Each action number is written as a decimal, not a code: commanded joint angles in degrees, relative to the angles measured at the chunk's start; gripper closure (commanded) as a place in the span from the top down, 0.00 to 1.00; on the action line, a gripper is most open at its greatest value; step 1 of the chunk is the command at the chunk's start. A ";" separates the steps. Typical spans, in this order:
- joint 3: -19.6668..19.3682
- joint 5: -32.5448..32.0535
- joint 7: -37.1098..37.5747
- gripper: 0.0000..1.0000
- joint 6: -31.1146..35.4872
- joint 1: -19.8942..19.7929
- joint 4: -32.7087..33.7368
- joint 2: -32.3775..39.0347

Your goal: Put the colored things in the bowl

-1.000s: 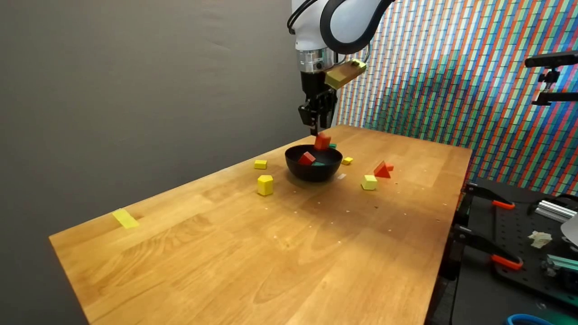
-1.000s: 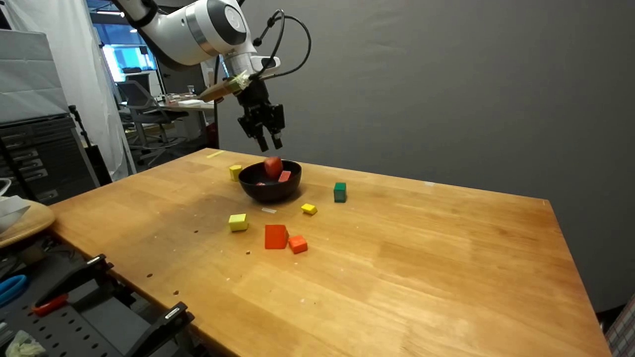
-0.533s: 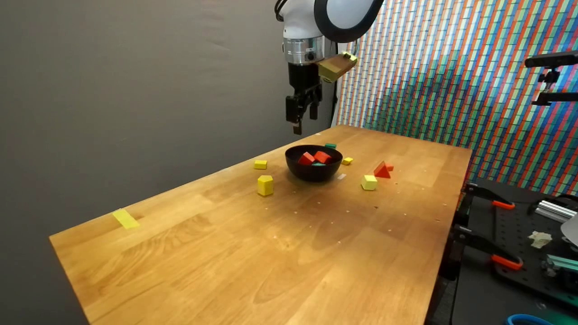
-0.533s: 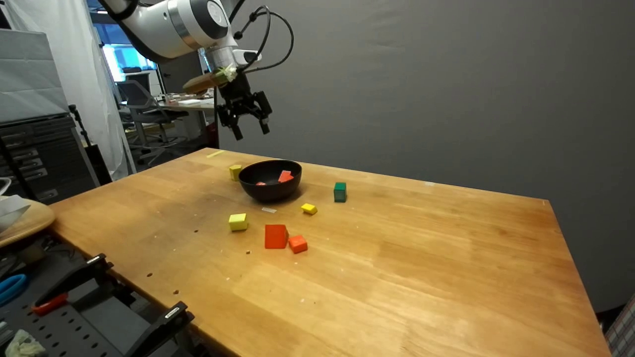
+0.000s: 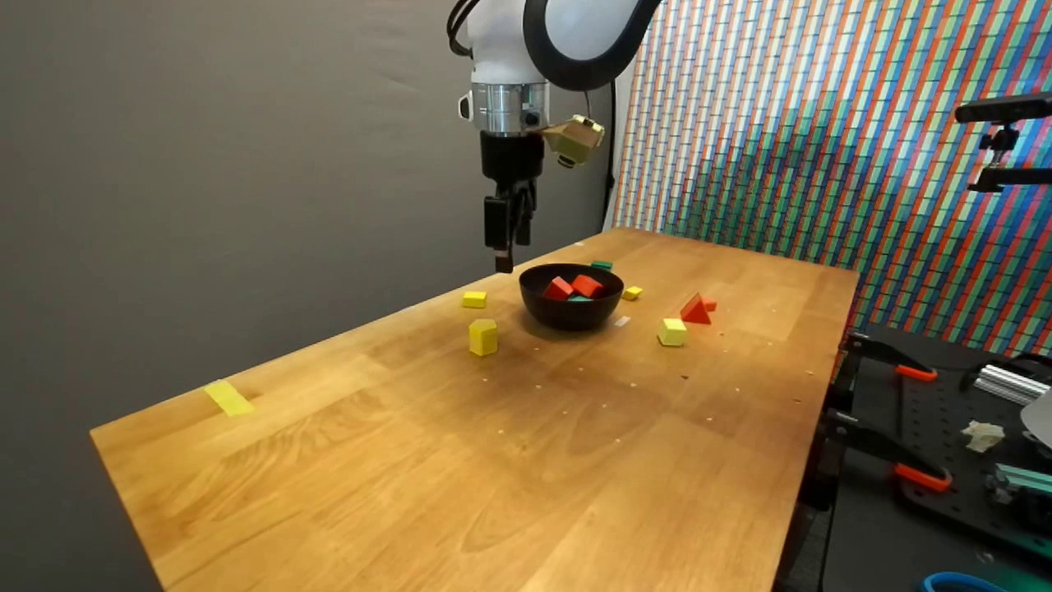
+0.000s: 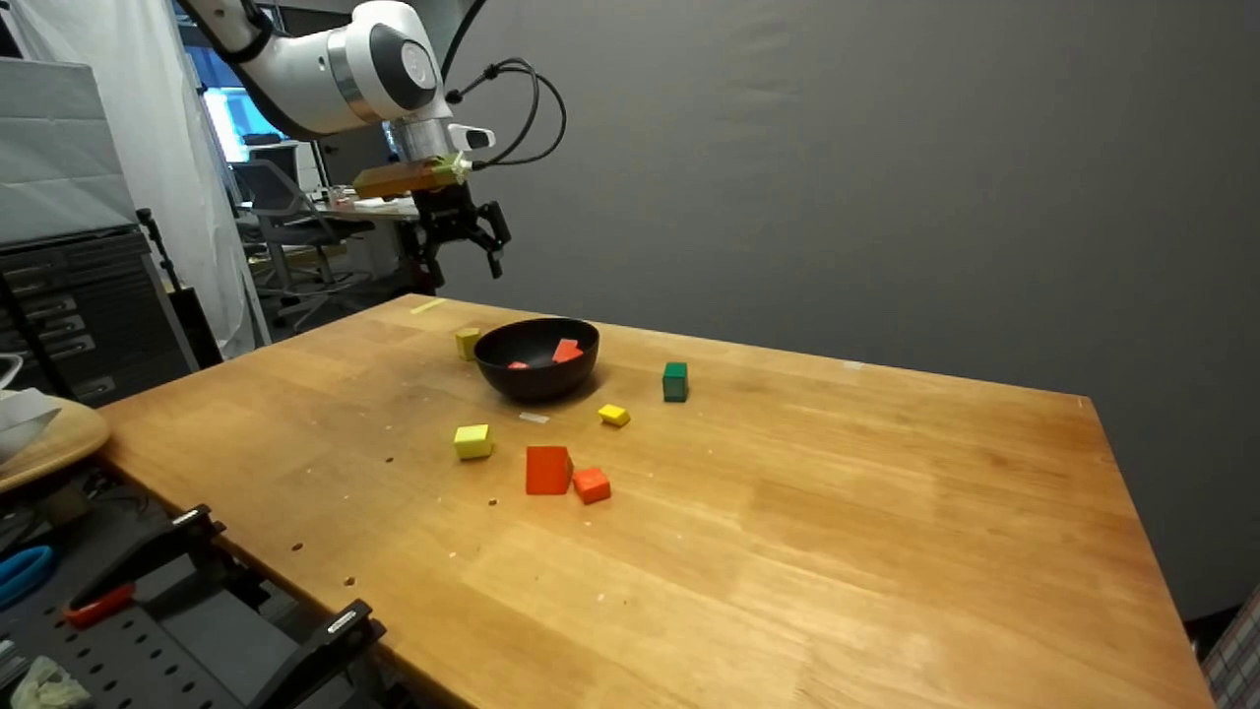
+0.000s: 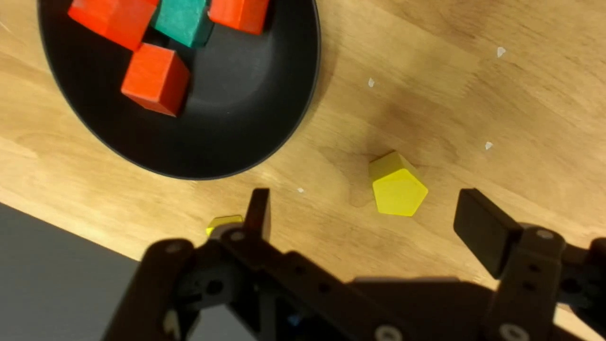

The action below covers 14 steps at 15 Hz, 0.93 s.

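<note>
Black two-fingered gripper (image 7: 369, 214): jaws spread wide, in free air above brown wooden worktop (image 5: 370, 493), near wall-side edge; yellow pentagonal block (image 7: 400, 192) below, round black bowl (image 5: 571, 314) nearby.

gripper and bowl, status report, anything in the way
Gripper open, nothing held. Bowl contains red blocks and a teal block. Yellow pentagonal block among those outside. Nothing seen in the way down to it.

This looks like a lab: robot arm (image 6: 320, 84), clamps (image 5: 886, 451), perforated board (image 6: 128, 660), and an office chair (image 6: 271, 195) beyond.
</note>
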 commanded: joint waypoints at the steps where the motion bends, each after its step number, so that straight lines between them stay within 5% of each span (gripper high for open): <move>1: 1.78 1.74 -7.37 1.00 9.33 -2.64 -4.60 -2.57; 3: 3.72 6.56 -9.39 1.00 15.26 -4.61 -5.76 -2.58; 4: 0.84 2.94 -5.89 1.00 10.58 -1.46 -2.82 -0.38; 6: 1.95 5.18 -7.73 1.00 13.28 -2.83 -3.85 -0.71; 14: 0.93 5.00 -7.81 1.00 3.03 -0.61 7.92 11.55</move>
